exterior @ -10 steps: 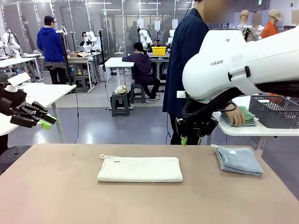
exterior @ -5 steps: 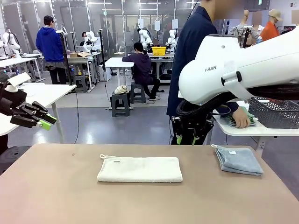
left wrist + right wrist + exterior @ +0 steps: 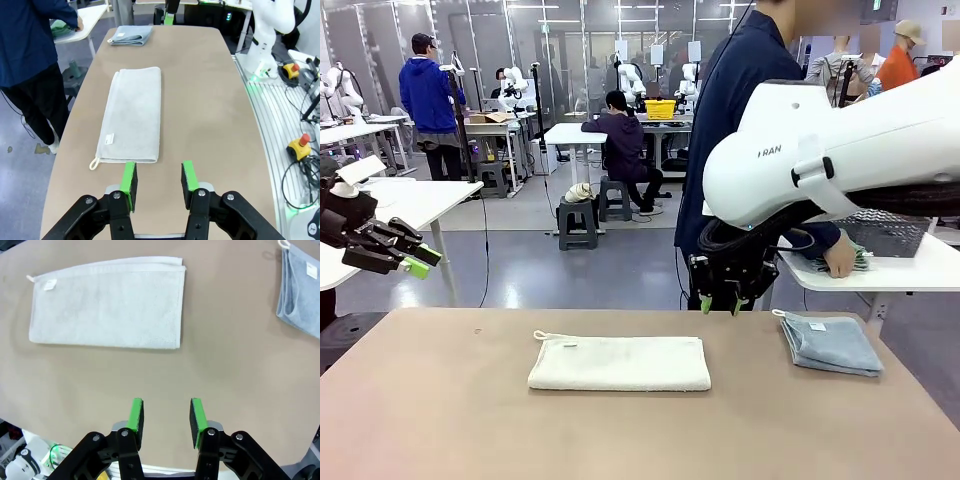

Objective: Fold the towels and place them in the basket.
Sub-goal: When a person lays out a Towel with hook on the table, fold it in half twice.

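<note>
You have the left gripper (image 3: 159,175) and right gripper (image 3: 167,412) with fingers apart, empty (both above the table (image 3: 440,420)). The cream towel (image 3: 620,363) lies folded, with the blue-grey towel (image 3: 832,343) to its right.

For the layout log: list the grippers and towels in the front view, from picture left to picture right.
left gripper → cream-white towel → right gripper → blue-grey towel
</note>
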Tool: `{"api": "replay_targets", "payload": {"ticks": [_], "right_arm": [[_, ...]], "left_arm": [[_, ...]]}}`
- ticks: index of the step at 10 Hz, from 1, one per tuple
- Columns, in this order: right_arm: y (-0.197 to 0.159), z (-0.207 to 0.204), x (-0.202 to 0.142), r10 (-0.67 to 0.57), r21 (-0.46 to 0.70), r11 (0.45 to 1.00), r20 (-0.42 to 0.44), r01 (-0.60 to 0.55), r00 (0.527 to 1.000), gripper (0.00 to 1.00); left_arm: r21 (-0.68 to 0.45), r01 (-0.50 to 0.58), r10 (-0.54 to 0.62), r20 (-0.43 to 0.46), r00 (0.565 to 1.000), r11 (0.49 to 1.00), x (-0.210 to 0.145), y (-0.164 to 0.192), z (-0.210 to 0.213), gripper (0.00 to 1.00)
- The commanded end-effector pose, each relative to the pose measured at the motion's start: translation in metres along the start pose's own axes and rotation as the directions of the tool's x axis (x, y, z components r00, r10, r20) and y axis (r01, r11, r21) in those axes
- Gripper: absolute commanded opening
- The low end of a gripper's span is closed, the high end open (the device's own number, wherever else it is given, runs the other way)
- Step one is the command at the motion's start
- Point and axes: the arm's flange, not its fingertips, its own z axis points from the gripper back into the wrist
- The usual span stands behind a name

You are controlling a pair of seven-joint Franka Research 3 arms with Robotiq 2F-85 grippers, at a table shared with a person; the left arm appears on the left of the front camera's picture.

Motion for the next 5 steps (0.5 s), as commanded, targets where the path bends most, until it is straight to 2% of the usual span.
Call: {"api": "replay_targets", "payload": {"ticks": [1, 5], "right_arm": [[-0.002, -0.048, 0.025, -0.052, -0.029, 0.998, 0.033, 0.053, 0.998, 0.48], [-0.001, -0.113, 0.057, -0.089, -0.054, 0.994, 0.048, 0.092, 0.995, 0.48]], "left_arm": [[-0.002, 0.005, -0.005, 0.002, 1.0, 1.0, -0.001, -0.001, 0.0, 0.47], [-0.002, 0.005, -0.005, 0.002, 1.0, 1.0, -0.001, -0.001, 0.0, 0.47]]}}
